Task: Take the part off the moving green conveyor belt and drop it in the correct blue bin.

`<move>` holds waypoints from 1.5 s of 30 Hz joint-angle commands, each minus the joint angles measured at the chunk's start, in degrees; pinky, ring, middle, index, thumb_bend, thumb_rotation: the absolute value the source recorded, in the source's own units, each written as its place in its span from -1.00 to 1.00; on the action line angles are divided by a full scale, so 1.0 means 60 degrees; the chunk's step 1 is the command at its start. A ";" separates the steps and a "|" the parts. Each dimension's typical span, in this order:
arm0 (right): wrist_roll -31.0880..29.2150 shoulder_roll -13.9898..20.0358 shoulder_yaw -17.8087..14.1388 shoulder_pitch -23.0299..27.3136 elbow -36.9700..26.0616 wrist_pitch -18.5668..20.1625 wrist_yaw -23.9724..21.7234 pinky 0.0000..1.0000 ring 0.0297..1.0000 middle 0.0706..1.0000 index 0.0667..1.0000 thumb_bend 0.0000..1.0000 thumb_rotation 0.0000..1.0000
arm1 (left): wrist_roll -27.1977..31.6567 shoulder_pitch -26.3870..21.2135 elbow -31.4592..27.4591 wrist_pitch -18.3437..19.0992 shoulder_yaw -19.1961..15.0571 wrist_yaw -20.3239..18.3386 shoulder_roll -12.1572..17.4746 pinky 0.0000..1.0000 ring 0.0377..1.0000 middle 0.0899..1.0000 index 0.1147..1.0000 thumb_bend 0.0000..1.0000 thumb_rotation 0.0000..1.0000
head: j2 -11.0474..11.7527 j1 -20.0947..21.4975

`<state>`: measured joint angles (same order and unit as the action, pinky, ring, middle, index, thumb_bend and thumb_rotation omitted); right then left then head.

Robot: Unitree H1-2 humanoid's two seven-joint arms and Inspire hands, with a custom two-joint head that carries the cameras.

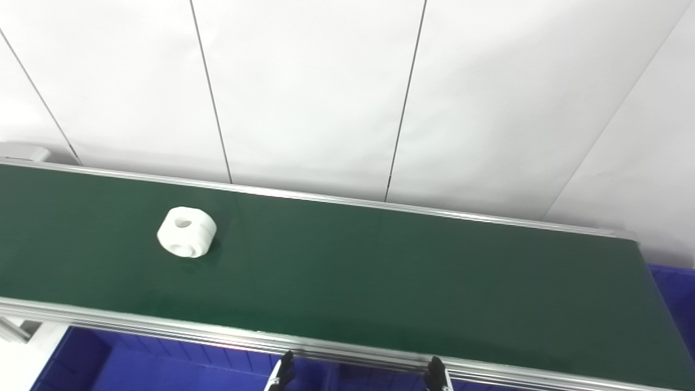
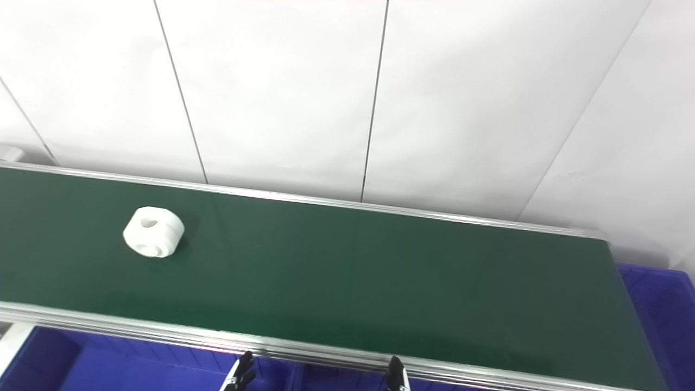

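Behind the work area I see a white panelled wall, its flat sheets split by thin dark seams that fan out as they rise. It fills the whole upper half of my view. At the far left edge, a pale grey box-like fitting sits against the wall; too little shows for me to tell what it is. At the lower left corner I see a patch of white surface.

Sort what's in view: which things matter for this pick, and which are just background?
Job:
white part, lying on the belt
green conveyor belt
blue bin below the near rail
blue bin at the belt's right end

Background:
white wall panels
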<state>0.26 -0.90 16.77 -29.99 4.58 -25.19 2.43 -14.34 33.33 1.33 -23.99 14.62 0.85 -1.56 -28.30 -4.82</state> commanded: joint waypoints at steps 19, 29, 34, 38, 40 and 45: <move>-0.0224 0.0251 -0.0305 -0.0123 -0.0057 -0.0262 -0.0908 1.00 1.00 1.00 1.00 0.47 1.00 | 0.0396 -0.1497 -0.3602 -0.0456 -0.0038 0.0683 0.0396 0.38 0.62 0.64 0.89 0.75 -0.26 | -0.0600 -0.0536; -0.0002 0.0083 -0.0306 -0.0044 -0.0006 -0.0213 -0.0889 1.00 1.00 1.00 1.00 0.45 1.00 | -0.2234 -0.4641 -0.5361 0.3173 -0.1911 -0.1467 0.2350 0.55 0.79 0.81 0.68 1.00 -0.38 | -0.0732 -0.0407; 0.0206 -0.0040 -0.0308 -0.0030 -0.0077 -0.0124 -0.0804 1.00 1.00 1.00 1.00 0.45 1.00 | -0.3576 -0.5984 -0.4949 0.3889 -0.1898 -0.2448 0.3430 0.67 0.78 0.87 0.73 1.00 -0.74 | -0.0766 -0.0347; 0.0230 -0.0118 -0.0331 0.0017 -0.0016 -0.0208 -0.0830 1.00 1.00 1.00 1.00 0.45 1.00 | -0.4676 -0.6811 -0.3904 0.3599 -0.1643 -0.2502 0.4076 0.79 0.78 0.86 0.71 1.00 -0.79 | -0.0783 -0.0297; 0.0234 -0.0124 -0.0334 0.0036 0.0005 -0.0236 -0.0843 1.00 1.00 1.00 1.00 0.44 1.00 | -0.5077 -0.7184 -0.3271 0.3401 -0.1469 -0.2397 0.4369 0.78 0.79 0.85 0.70 1.00 -0.78 | -0.0784 -0.0297; 0.0266 -0.0120 -0.0333 0.0019 -0.0033 -0.0241 -0.0857 1.00 1.00 0.99 1.00 0.40 1.00 | -0.5516 -0.7859 -0.1887 0.3103 -0.1116 -0.2277 0.4855 0.83 0.82 0.87 0.71 1.00 -0.71 | -0.0824 -0.0321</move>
<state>1.59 -1.14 14.61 -30.16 5.78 -25.20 -2.38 -46.70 -10.75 -10.85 -3.75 8.05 -14.43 25.37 -33.13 -6.77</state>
